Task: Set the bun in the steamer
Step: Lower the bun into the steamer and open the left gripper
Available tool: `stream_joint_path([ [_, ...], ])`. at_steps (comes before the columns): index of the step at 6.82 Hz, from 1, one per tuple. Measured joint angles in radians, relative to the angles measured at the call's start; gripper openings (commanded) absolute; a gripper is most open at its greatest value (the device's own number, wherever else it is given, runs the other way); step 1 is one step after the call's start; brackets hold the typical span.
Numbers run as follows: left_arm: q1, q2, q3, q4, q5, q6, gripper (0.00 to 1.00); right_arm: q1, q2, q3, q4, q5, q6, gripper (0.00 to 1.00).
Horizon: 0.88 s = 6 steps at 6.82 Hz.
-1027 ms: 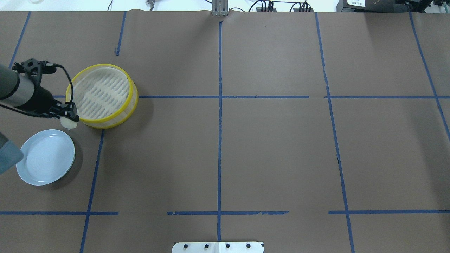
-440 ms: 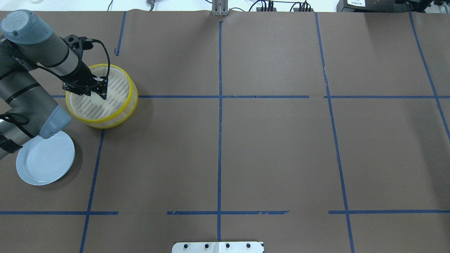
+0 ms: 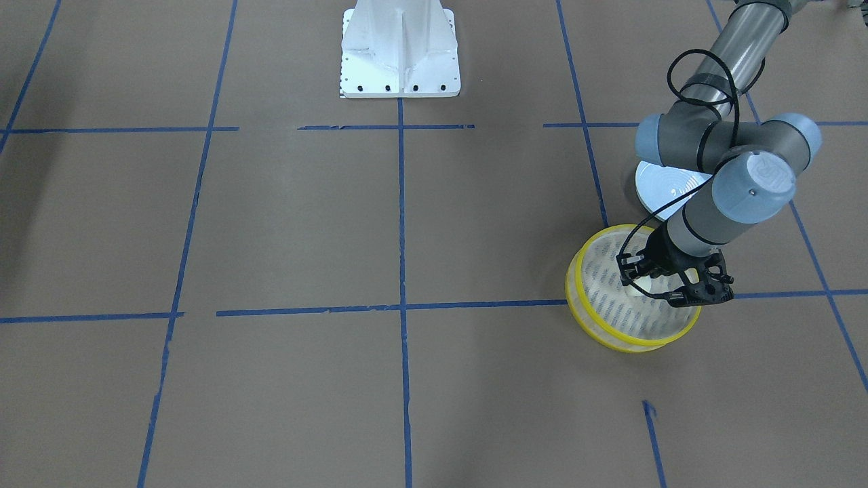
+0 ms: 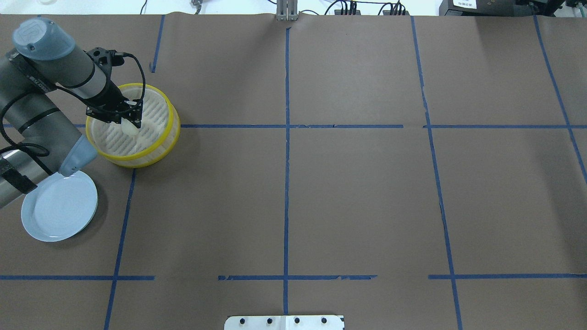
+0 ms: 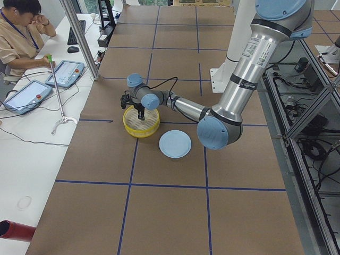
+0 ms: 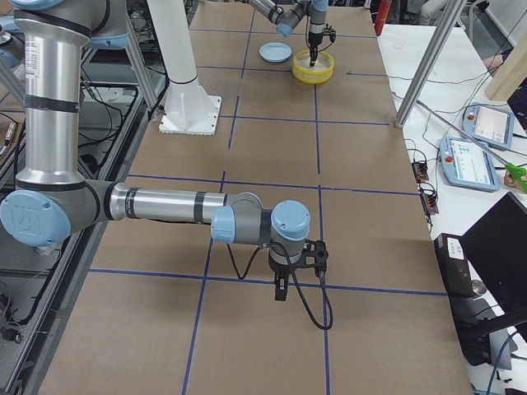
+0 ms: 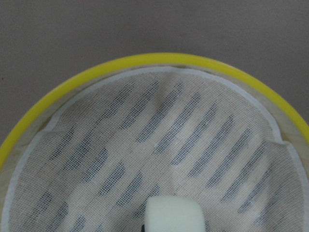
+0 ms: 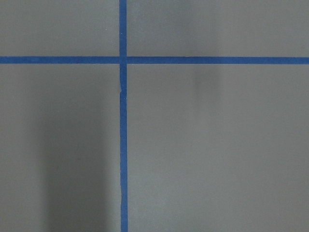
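Left gripper [image 4: 130, 123] is reaching down inside the steamer [image 4: 158, 145], jaws clamped on the bun [image 4: 131, 129]. The bun is sitting within the yellow rim, over the slotted floor and off-centre toward the side nearest the surface's left edge. Can't tell whether it's touching the floor.

Left wrist view: the bun [image 7: 173, 213] is showing at the bottom edge as a cream-white block. A white mesh liner [image 7: 96, 145] is covering the slots, and the steamer's rim [image 7: 145, 60] is arcing across the top. Only a dark sliver of jaw is showing beside the bun.

Front-facing view: the left gripper [image 3: 668, 288] is coming in steeply over the steamer [image 3: 614, 339], and a black cable [image 3: 685, 68] is looping off the forearm.

The steamer is standing near the surface's [image 4: 321, 192] left edge, toward the far-left corner. A pale blue plate [image 4: 59, 213] is lying closer to the robot along the same edge, apart from the steamer, with the left arm's elbow overlapping its rim. Blue tape lines [image 4: 286, 183] are gridding the brown paper.

Right gripper [image 6: 281, 290] is showing only in the right side view, pointing down over the surface near its right end, just beside a tape line. Can't tell whether its jaws are apart or together. The right wrist view is showing only a tape crossing [image 8: 123, 60] on bare paper.
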<state>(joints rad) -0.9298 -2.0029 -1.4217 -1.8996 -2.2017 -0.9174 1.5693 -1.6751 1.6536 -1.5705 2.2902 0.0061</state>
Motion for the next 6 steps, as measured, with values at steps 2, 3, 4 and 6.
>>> stream_joint_path([
  [2,0.004,-0.003,0.025,-0.027,0.0,0.0,0.46,0.0,0.0,0.0,0.0,0.0,0.0,1.0],
  [3,0.004,-0.003,0.033,-0.04,0.0,0.0,0.62,0.0,0.0,0.0,0.0,0.0,0.0,1.0],
  [4,0.005,-0.004,0.036,-0.045,-0.001,0.001,0.74,0.0,0.0,0.0,0.0,0.0,0.0,1.0],
  [6,0.005,-0.004,0.036,-0.048,-0.001,0.003,1.0,0.0,0.0,0.0,0.0,0.0,0.0,1.0],
])
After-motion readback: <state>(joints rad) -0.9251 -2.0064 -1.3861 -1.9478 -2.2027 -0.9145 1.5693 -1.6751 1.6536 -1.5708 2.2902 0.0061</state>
